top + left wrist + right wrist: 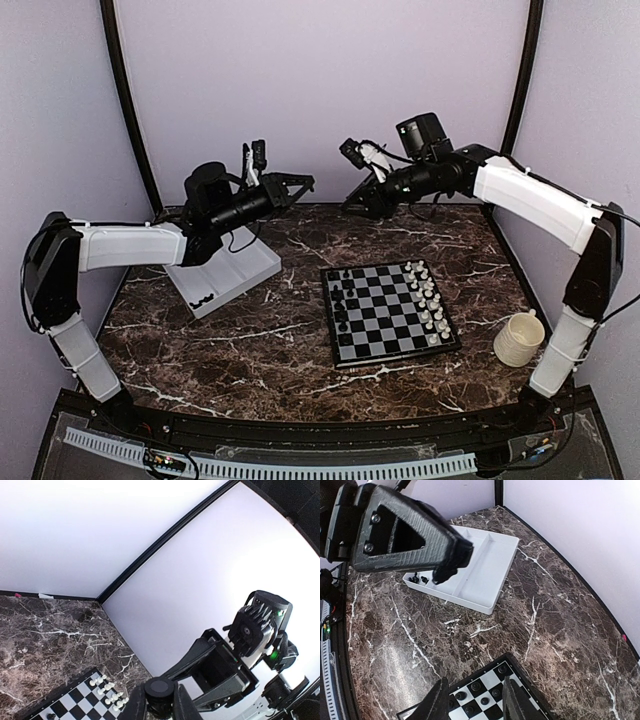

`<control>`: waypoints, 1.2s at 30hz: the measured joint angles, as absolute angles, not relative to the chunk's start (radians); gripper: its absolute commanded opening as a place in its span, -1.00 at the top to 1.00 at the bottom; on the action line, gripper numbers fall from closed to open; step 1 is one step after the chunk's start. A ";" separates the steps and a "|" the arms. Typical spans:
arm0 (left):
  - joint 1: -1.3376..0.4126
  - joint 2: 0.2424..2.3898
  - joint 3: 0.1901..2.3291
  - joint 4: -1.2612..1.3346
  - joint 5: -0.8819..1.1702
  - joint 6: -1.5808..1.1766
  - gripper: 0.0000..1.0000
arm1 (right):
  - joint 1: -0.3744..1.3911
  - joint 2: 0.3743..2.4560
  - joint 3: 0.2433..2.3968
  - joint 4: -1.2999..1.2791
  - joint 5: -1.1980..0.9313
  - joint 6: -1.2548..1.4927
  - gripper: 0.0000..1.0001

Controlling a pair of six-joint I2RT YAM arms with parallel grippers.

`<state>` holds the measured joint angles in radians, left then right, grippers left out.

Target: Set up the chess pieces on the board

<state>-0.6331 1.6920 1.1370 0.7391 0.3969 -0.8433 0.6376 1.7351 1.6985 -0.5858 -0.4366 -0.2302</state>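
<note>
Both arms are raised at the back of the table, their grippers facing each other. My left gripper (160,700) is shut on a black chess piece (159,689), whose round base shows between the fingers; from above this gripper (303,184) hangs over the tray's far end. My right gripper (474,702) is open with nothing between its fingers, and it sits high behind the board (390,310). Several black chess pieces (342,300) stand on the board's left columns, seen from the right wrist too (482,692). A few more black pieces (417,579) lie in the tray.
A white two-compartment tray (240,268) sits left of the board. White chessmen (426,295) fill the board's right columns. A cream ribbed cup (519,338) stands at the right, near the right arm's base. The dark marble table is walled by pale panels.
</note>
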 measured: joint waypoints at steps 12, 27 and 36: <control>-0.644 1.738 1.138 0.860 0.373 -1.000 0.91 | 0.719 1.813 1.815 -0.562 -0.414 -0.226 0.20; -0.645 1.751 1.138 0.886 0.383 -1.059 0.90 | 0.748 1.854 1.861 -0.546 -0.278 -0.242 0.33; -0.646 1.754 1.138 0.873 0.384 -1.061 0.89 | 0.771 1.868 1.890 -0.546 -0.245 -0.262 0.51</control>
